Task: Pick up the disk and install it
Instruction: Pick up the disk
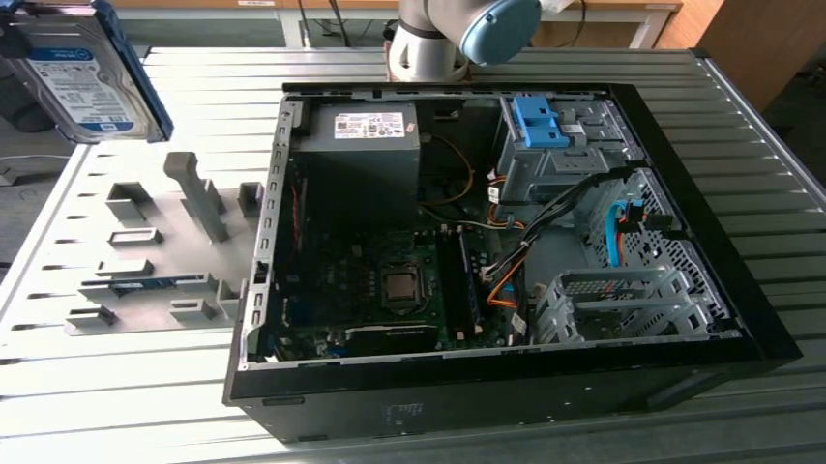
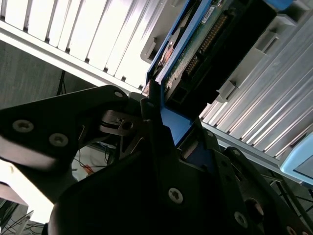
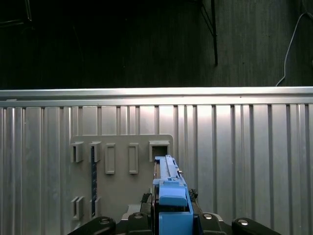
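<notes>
The disk, a silver drive with a white-and-blue label in a bright blue caddy, hangs in the air at the exterior view's far left, above the table's back corner. In the second wrist view its green circuit-board underside and blue frame run up out of my gripper, whose black fingers are shut on the caddy's end. The first wrist view has the disk edge-on, upright between the gripper's dark body, above a grey fixture plate.
An open computer case lies on the ribbed metal table, with a power-supply box, a motherboard and a blue bracket in the drive cage. A grey fixture plate with slotted holders sits beside the case. The arm's base stands behind.
</notes>
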`<state>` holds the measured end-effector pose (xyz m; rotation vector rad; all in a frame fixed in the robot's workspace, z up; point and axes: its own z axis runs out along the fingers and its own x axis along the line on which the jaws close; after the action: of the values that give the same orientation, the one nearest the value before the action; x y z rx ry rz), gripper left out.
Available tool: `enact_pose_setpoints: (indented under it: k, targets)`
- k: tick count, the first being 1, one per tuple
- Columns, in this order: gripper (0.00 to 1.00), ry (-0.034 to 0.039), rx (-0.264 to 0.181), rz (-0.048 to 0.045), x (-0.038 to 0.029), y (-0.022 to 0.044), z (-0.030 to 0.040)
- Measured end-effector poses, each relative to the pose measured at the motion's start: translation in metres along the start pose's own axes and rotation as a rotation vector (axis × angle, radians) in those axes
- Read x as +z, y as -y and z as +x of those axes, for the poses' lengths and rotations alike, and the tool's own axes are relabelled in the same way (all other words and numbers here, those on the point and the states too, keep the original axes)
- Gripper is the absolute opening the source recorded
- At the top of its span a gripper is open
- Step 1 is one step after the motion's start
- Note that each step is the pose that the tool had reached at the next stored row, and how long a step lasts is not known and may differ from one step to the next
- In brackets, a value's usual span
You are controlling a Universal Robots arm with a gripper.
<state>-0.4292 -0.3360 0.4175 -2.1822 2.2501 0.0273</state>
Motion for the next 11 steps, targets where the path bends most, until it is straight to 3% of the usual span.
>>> enact_pose_setpoints:
  k: [11]
  targets:
    - [0.37,0.0,0.0,0.0,-0.0102,-0.0001,-0.0002]
